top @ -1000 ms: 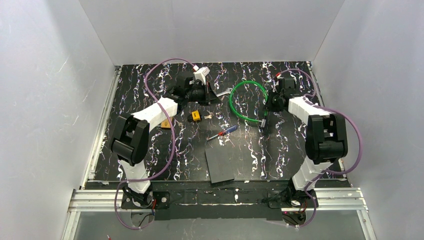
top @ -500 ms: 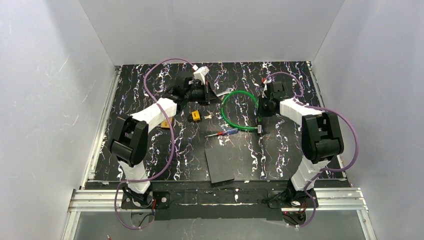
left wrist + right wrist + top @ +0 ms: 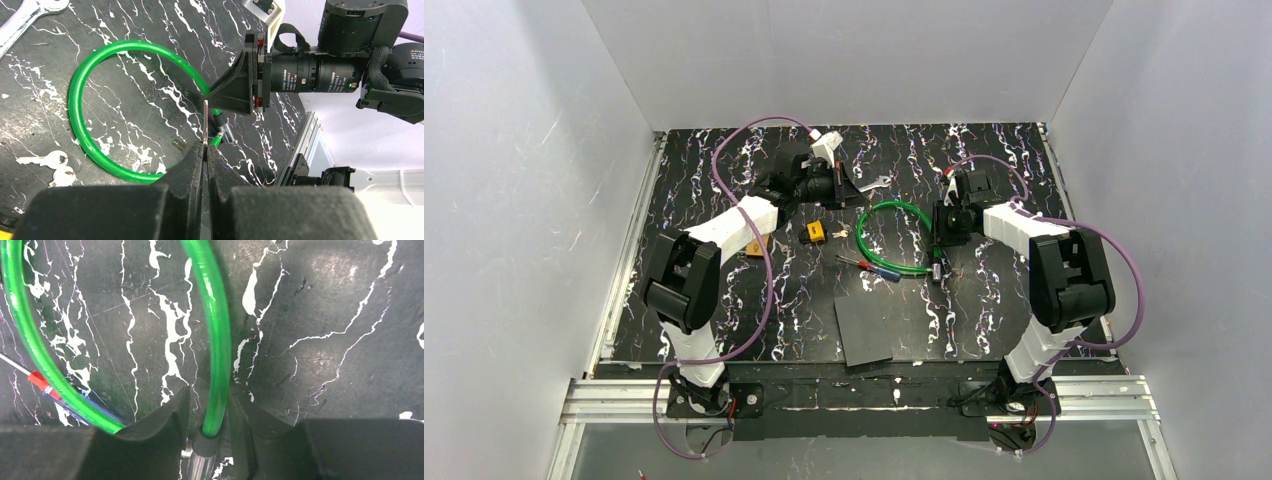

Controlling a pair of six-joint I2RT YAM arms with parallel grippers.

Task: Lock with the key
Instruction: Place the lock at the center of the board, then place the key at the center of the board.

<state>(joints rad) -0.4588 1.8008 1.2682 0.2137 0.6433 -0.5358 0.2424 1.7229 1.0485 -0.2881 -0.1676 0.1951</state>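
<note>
My left gripper (image 3: 853, 192) is shut on the key (image 3: 205, 120), a thin silvery blade seen edge-on. Its head is hidden between the fingers, and the blade sticks out toward the right arm. My right gripper (image 3: 941, 245) is open around the metal end of the green cable lock (image 3: 894, 204). In the right wrist view the gripper (image 3: 210, 405) has a finger on each side of the cable (image 3: 215, 315) where it enters the barrel. The cable loop (image 3: 75, 100) lies on the table between the arms. The left wrist view shows the right gripper's fingers just beyond the blade.
A yellow-and-black block (image 3: 814, 233) lies beside small silvery keys on a ring (image 3: 840, 232), which also show in the left wrist view (image 3: 47, 161). The cable lies over a red-and-blue screwdriver (image 3: 861, 264). A wrench (image 3: 876, 183), a brass padlock (image 3: 755, 250) and a black sheet (image 3: 864, 328) are nearby.
My right gripper has dragged the green cable lock left and nearer, toward the left gripper, and the loop now overlaps the screwdriver. The left arm has barely moved.
</note>
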